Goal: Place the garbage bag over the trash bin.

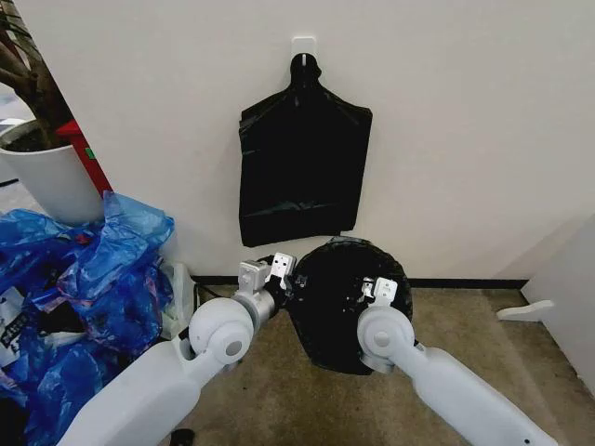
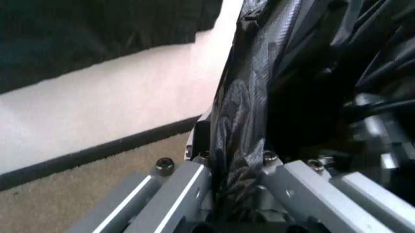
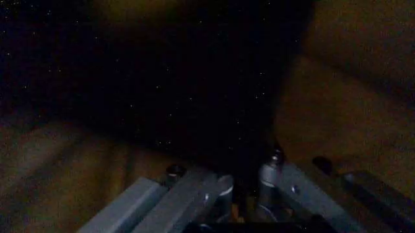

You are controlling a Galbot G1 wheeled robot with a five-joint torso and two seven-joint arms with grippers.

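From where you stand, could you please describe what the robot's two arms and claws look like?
Both arms are smooth, glossy white shells with rounded light-grey ball joints bearing a circular cap. The left claw and right claw are small silver-grey metal blocks with white plates. The wrist views show flat, grey, bar-like fingers with pale edge stripes and dark bolt heads near their bases.

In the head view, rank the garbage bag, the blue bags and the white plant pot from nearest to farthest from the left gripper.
1. garbage bag: clamped in the left gripper, right beside it.
2. blue bags: heaped on the floor to the left.
3. white plant pot: far left, behind the blue heap.
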